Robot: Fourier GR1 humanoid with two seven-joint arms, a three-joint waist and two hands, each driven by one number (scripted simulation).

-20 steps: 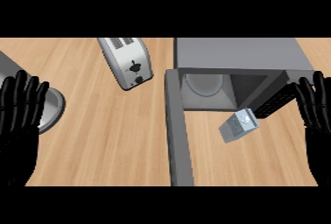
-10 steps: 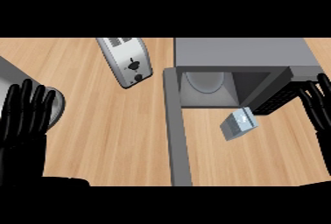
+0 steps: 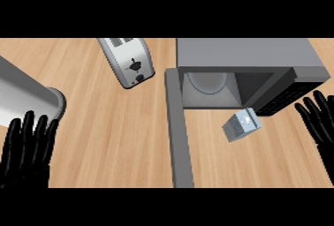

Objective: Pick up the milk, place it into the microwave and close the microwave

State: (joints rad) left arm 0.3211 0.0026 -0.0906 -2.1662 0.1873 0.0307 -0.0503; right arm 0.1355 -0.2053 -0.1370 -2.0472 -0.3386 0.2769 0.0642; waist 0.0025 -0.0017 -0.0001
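Head view: milk (image 3: 241,125) near microwave (image 3: 248,53)

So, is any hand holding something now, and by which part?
Nothing is held. The left hand and right hand are open; the milk sits apart from both.

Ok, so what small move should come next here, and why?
Probably slide the right hand toward the small grey-blue milk carton. The carton lies untouched on the light wooden counter in front of the open grey microwave, and the right hand is open at the view's right edge, apart from it. The left hand sits beyond the microwave's swung-out grey door, farther off.
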